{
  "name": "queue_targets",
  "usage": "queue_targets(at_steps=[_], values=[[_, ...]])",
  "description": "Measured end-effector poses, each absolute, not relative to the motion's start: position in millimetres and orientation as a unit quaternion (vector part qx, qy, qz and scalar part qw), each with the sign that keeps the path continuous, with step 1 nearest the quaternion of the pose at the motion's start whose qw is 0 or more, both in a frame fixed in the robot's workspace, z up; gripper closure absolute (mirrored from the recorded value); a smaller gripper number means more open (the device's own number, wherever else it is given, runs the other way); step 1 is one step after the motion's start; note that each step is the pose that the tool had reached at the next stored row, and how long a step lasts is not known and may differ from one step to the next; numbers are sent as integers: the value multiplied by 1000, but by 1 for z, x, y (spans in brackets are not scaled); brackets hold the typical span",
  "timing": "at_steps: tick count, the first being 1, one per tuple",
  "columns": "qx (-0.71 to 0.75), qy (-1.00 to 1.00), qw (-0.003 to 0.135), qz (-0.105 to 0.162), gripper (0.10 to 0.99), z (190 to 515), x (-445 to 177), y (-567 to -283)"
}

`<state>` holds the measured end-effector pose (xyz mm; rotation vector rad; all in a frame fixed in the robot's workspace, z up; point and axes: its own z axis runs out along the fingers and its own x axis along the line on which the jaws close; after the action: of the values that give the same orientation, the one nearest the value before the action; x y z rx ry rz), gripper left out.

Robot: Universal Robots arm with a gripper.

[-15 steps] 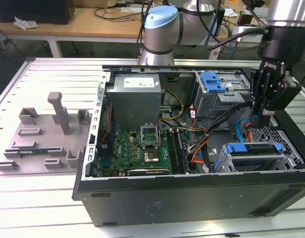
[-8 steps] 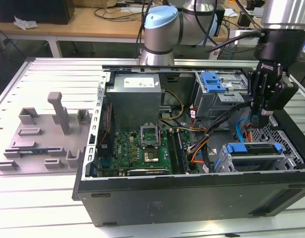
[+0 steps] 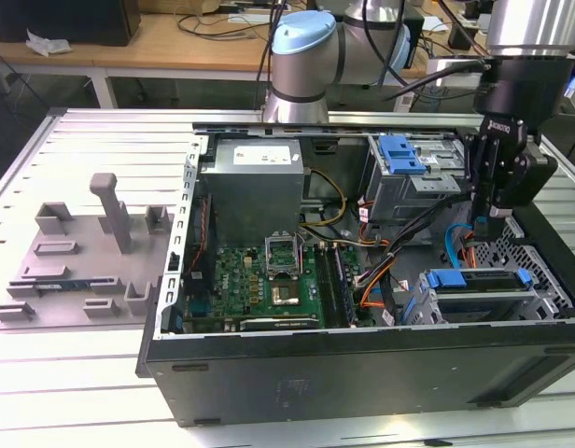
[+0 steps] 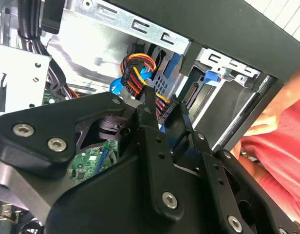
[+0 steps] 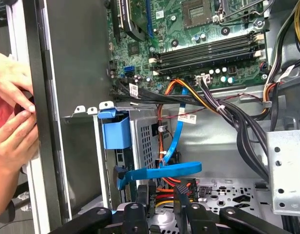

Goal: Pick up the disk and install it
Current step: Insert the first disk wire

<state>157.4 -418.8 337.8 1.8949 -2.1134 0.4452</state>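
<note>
We see the gripper (image 3: 491,224) hanging over the open computer case (image 3: 362,373), above the end that lies toward the exterior view's right, about midway between the case's near and far walls. In both wrist views its two fingers (image 5: 142,195) stand partly closed with cables showing in the gap, so it most likely holds a cable.

The disk (image 3: 476,280), with its bright blue carrier, lies flat in the drive bay at that same end, just below the gripper and apart from it. Orange and blue cables (image 3: 460,252) run between the two.

Along the case's far edge sits a second blue plastic piece (image 3: 404,154) on top of a metal drive cage. The green motherboard (image 3: 269,275) fills the case floor toward the exterior view's left, with the grey power supply (image 3: 255,182) beyond it.

In the first wrist view a person's hands (image 5: 11,112) hold a small dark thing beyond the case wall. A grey fixture (image 3: 82,252) lies on the slatted table (image 3: 101,131), beside the case and well apart from the gripper.
</note>
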Motion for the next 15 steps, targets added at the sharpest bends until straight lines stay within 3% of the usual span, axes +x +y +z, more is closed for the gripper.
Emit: queue_targets(at_steps=[8, 9, 12, 15], values=[[653, -728, 136, 156, 733, 338, 157, -418], [653, -728, 136, 156, 749, 338, 157, -418], [653, -728, 136, 156, 918, 338, 157, -418], [653, -728, 136, 156, 918, 338, 157, -418]])
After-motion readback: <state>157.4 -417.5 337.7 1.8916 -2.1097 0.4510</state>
